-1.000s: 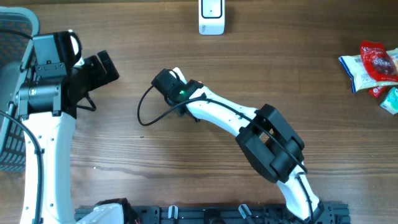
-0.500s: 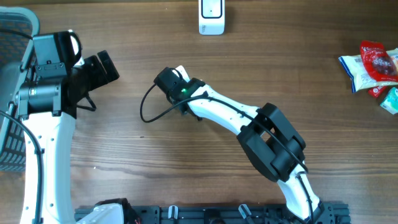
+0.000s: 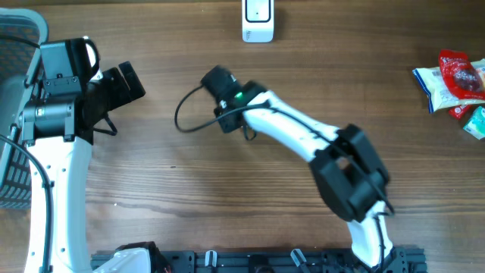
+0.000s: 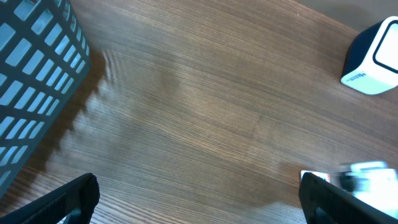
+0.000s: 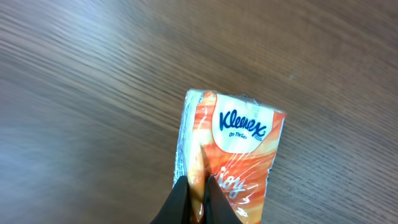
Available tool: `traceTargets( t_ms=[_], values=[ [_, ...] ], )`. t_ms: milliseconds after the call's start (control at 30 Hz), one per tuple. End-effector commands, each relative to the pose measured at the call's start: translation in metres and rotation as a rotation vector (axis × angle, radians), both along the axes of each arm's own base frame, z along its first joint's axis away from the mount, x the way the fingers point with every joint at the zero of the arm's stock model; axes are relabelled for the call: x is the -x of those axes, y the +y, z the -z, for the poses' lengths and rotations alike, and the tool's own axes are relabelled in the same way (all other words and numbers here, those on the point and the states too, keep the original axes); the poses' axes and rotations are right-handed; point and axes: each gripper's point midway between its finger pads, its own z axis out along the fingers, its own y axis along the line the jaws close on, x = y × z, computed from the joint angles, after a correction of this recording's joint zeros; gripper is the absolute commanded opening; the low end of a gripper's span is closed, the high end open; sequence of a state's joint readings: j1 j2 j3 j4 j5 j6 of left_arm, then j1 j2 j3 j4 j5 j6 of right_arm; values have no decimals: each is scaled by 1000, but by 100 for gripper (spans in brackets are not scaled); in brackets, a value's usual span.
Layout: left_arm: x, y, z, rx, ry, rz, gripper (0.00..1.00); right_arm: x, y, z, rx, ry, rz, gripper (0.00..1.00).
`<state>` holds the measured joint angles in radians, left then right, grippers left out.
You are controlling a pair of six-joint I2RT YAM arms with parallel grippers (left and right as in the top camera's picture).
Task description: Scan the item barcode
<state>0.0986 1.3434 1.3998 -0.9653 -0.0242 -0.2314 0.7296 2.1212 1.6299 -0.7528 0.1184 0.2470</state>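
An orange and white Kleenex tissue pack (image 5: 239, 137) is the item. My right gripper (image 5: 196, 186) is shut on it, pinching a fold of its wrapper near the left edge, over bare wood. No barcode shows on the face I see. In the overhead view the right gripper (image 3: 220, 82) covers the pack, left of the table's middle. The white scanner (image 3: 258, 19) stands at the far edge; the left wrist view shows it too, scanner (image 4: 373, 59) at the upper right. My left gripper (image 4: 199, 205) is open and holds nothing, at the left (image 3: 125, 83).
A grey-blue mesh basket (image 3: 11, 114) stands at the left edge, close to the left arm, and its wall (image 4: 31, 93) fills the left wrist view's left side. Several snack packets (image 3: 455, 80) lie at the far right. A black cable (image 3: 186, 121) loops beside the right wrist.
The right gripper has shut on the tissue pack and carried it a little toward the far edge and rightward. The left arm has not moved.
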Motion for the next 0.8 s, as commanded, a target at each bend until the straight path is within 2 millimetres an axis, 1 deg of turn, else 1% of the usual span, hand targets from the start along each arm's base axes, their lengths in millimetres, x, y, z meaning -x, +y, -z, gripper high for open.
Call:
traceTargets(
  t_ms=[0,67,133,167,233,267,400,567,700,767],
  values=[
    [0,1,-4,9,-13,-16,100,5,22,-66,-421,170,-43,4],
    [0,1,-4,9,-13,-16,100,5,19,-78,-561,264,-58,4],
    [0,1,-4,9,-13,-16,100,7,12,-82,-675,354,-57,4],
    [0,1,-4,9,-13,-16,100,9,6,-80,-731,406,-49,4],
    [0,1,-4,10,-13,-16,100,14,-3,-72,-789,476,-31,4],
    [0,1,-4,9,-13,-16,100,22,-9,-62,-854,548,-21,4],
    [0,1,-4,9,-13,-16,100,42,-9,-51,-1029,682,-28,4],
    [0,1,-4,9,-13,-16,100,49,-10,-26,-1076,741,66,4],
    [0,1,-4,9,-13,-16,100,53,-14,-15,-1062,760,117,4],
    [0,1,-4,10,-13,-16,100,49,-19,-7,-1023,733,155,17]
  ],
)
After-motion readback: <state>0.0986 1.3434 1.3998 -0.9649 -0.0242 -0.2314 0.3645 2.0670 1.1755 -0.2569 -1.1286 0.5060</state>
